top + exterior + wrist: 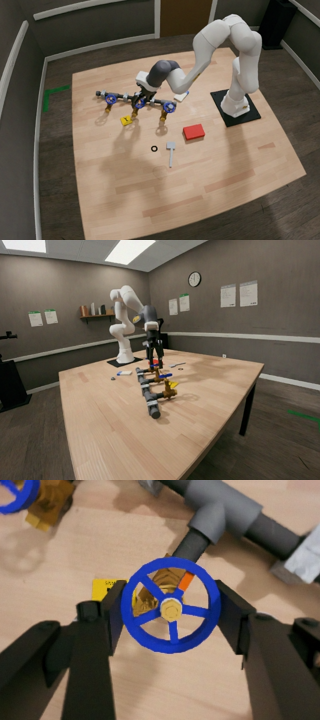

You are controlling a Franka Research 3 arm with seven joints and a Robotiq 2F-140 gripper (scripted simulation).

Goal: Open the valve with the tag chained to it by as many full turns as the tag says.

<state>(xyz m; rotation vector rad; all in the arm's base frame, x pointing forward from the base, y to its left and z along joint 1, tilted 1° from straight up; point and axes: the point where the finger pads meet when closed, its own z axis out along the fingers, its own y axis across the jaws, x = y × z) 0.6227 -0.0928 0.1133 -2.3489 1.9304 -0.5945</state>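
A grey pipe (119, 96) (145, 392) (220, 515) on the table carries three brass valves with blue handwheels. My gripper (139, 101) (154, 366) (168, 595) comes straight down on the middle handwheel (143, 103) (154, 365) (172, 632) and is shut on its rim, one finger on each side. An orange mark (186, 581) sits on one of that wheel's spokes. A yellow tag (126, 120) (173, 384) (104, 588) lies on the table just below this valve; its figure is too small to read. The left handwheel (111, 95) (165, 375) (15, 500) and the right handwheel (169, 106) stand free.
A red block (193, 131), a grey flat tool (170, 152), a small black ring (153, 150) and a white and blue item (180, 96) (124, 373) lie on the table. A small nut (112, 378) lies behind the pipe. The arm's base plate (254, 116) is at the right.
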